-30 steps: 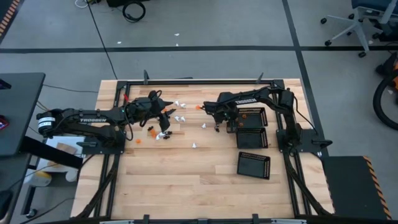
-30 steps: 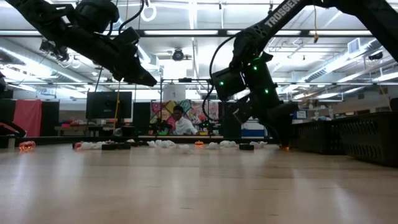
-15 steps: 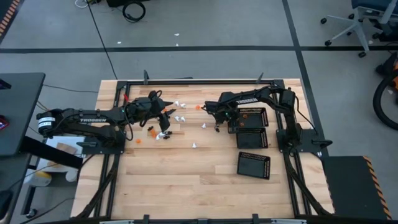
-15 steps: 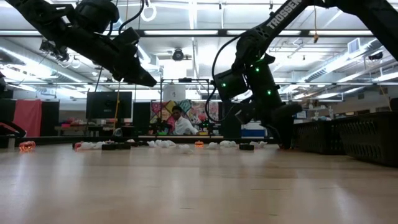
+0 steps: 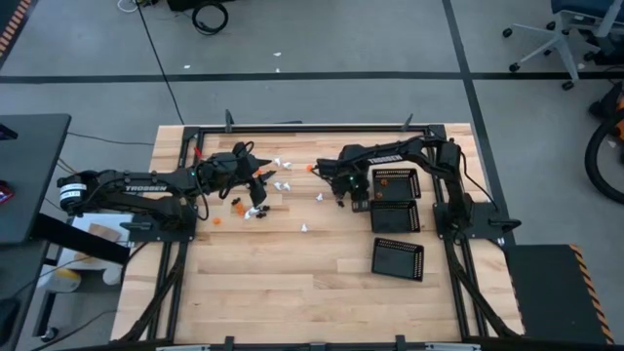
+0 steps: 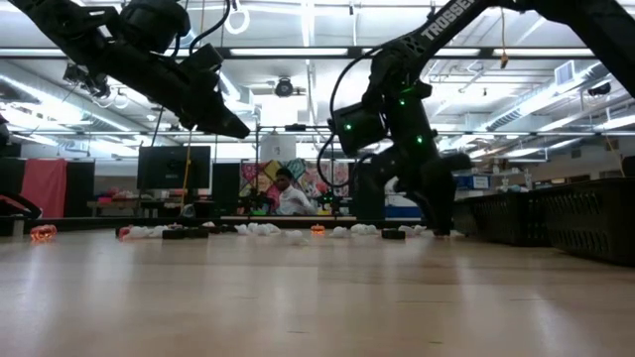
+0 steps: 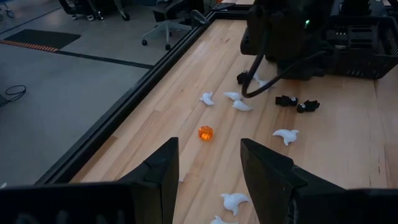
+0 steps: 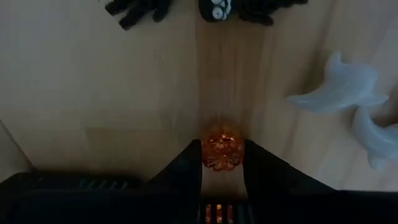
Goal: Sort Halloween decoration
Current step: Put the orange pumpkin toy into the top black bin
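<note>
Two right fingers (image 8: 186, 165) pinch orange pumpkin (image 8: 222, 152); white ghosts (image 8: 339, 87), black spider (image 8: 249, 9) near; left fingers (image 7: 267, 171) parted, empty.

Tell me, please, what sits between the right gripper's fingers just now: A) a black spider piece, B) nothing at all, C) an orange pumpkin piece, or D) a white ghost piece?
C: in the right wrist view the orange pumpkin piece sits between the two dark fingers of the right gripper, while the white ghost pieces and the black spider piece lie apart on the table.

Three black perforated trays (image 5: 396, 216) on the wooden table (image 5: 292, 283); office chair (image 5: 558, 37) beyond.
</note>
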`<act>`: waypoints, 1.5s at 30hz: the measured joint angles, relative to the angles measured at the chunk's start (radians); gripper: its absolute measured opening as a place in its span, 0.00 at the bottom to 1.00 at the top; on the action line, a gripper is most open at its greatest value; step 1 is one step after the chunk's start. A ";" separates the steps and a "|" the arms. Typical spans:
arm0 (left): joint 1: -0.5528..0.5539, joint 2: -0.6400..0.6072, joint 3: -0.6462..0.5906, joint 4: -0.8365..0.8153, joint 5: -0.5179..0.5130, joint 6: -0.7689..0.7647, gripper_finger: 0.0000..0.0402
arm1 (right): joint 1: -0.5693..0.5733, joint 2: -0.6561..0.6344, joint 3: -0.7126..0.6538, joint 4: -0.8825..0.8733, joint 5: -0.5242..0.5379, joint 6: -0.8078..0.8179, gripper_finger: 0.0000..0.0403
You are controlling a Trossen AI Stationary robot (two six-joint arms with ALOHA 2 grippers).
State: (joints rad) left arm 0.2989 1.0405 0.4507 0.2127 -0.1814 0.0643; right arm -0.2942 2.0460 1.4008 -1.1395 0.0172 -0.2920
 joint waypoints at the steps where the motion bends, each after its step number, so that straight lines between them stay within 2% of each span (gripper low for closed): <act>1: 0.000 0.000 0.000 0.000 0.000 0.000 0.39 | 0.003 0.000 0.001 0.001 -0.001 0.000 0.27; 24: 0.000 0.000 0.000 0.000 0.000 0.000 0.39 | 0.005 -0.020 0.002 -0.042 -0.014 0.000 0.27; 36: 0.000 0.000 0.000 -0.007 0.000 0.000 0.39 | -0.052 -0.244 0.000 -0.076 -0.011 0.086 0.27; 45: 0.000 0.000 0.000 -0.038 0.000 -0.001 0.39 | -0.169 -0.372 -0.149 -0.097 -0.011 0.164 0.27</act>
State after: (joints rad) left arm 0.2989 1.0409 0.4507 0.1749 -0.1814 0.0636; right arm -0.4636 1.6744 1.2519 -1.2361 0.0067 -0.1282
